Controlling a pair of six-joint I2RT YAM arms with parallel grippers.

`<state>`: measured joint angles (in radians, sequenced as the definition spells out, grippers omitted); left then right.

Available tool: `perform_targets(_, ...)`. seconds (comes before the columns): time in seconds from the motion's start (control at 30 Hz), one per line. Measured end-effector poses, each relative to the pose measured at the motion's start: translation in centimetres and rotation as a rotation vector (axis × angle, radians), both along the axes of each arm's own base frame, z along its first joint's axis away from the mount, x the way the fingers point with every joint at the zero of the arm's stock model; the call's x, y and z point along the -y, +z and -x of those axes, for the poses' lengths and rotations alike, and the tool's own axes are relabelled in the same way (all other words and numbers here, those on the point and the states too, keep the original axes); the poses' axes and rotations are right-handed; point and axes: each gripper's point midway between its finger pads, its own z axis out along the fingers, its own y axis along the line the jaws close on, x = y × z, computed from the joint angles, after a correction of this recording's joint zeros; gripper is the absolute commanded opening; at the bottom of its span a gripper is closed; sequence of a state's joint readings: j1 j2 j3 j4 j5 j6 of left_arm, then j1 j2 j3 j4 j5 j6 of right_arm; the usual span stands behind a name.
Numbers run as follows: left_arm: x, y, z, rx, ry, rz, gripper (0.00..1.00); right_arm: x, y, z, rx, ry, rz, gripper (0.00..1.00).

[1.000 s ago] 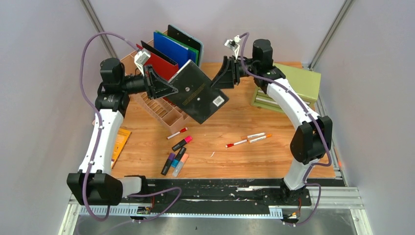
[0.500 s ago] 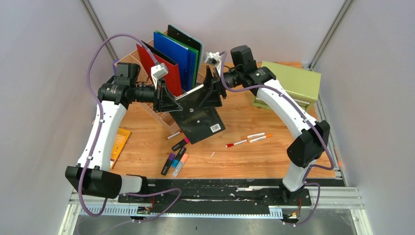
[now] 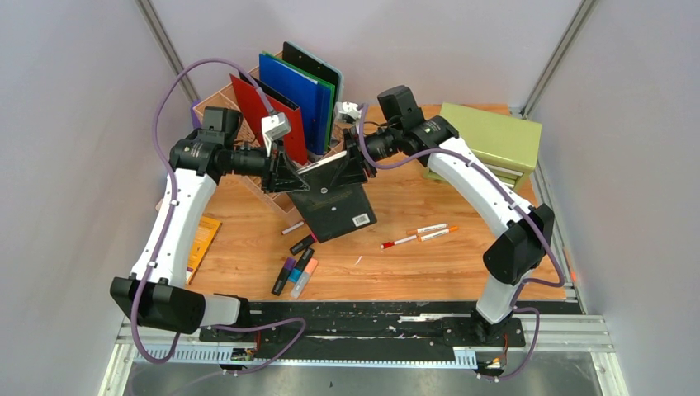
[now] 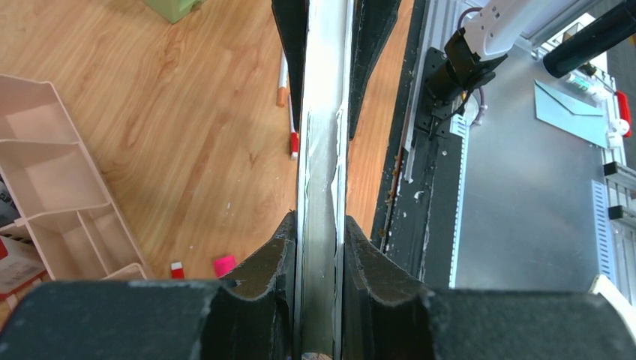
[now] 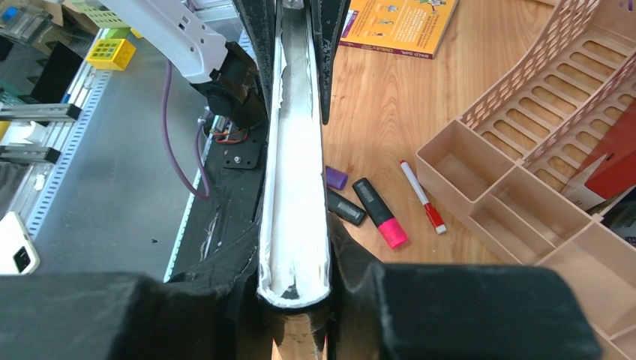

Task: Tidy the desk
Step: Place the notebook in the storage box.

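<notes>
A black book (image 3: 337, 206) with a barcode label hangs tilted above the desk (image 3: 429, 272), just in front of the beige organiser (image 3: 266, 188). My left gripper (image 3: 302, 178) is shut on its upper left edge. My right gripper (image 3: 347, 167) clamps the upper right edge. In the left wrist view the left gripper (image 4: 322, 236) presses both covers of the book (image 4: 323, 150), its grey page edge between them. Seen from the right wrist, the right gripper (image 5: 295, 281) grips the book (image 5: 294, 172) across its white page edge.
Red, blue and green folders (image 3: 293, 95) stand in the organiser at the back. A green drawer cabinet (image 3: 487, 139) sits back right. Loose pens (image 3: 419, 236) and highlighters (image 3: 297, 266) lie on the desk under and in front of the book. An orange booklet (image 3: 202, 239) lies left.
Both arms carried the book toward the front of the desk, and it now hangs lower and steeper. The right gripper shifted from the book's right corner to its top edge.
</notes>
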<state>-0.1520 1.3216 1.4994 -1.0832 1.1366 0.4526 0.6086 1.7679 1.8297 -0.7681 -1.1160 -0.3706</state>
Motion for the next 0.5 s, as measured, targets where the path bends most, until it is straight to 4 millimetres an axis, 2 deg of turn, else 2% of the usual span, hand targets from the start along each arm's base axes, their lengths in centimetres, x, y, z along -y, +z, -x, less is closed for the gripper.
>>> perform_targets(0.1, 0.0, -0.1, -0.2, 0.015, -0.007, -0.005, 0.0, 0.1, -0.1, -0.2, 0.018, -0.008, 0.006, 0.0)
perform_targets(0.17, 0.1, -0.2, -0.3, 0.02, -0.011, -0.007, 0.13, 0.2, -0.1, -0.2, 0.025, -0.014, 0.013, 0.0)
perform_targets(0.2, 0.1, -0.3, -0.4, 0.02, -0.012, -0.008, 0.26, 0.3, -0.2, -0.2, 0.025, -0.017, 0.017, 0.0)
perform_targets(0.23, 0.1, -0.2, -0.4, 0.02, -0.013, -0.008, 0.33, 0.3, -0.2, -0.2, 0.026, -0.019, 0.02, 0.0)
perform_targets(0.27, 0.2, -0.2, -0.5, 0.02, -0.014, -0.008, 0.46, 0.3, -0.2, -0.2, 0.028, -0.023, 0.02, 0.0)
perform_targets(0.3, 0.2, -0.2, -0.6, 0.023, -0.014, -0.011, 0.51, 0.4, -0.2, -0.3, 0.031, -0.028, 0.023, 0.0)
perform_targets(0.33, 0.1, -0.3, -0.8, 0.02, -0.007, -0.018, 0.61, 0.4, -0.2, -0.4, 0.033, -0.035, 0.028, 0.0)
perform_targets(0.4, -0.1, -0.4, -1.1, 0.024, 0.011, -0.032, 0.75, 0.7, -0.7, -0.7, 0.033, -0.067, 0.06, 0.0)
perform_targets(0.5, -0.5, -0.6, -2.0, 0.037, 0.056, -0.063, 0.88, 1.2, -1.2, -1.4, 0.033, -0.112, 0.098, 0.0)
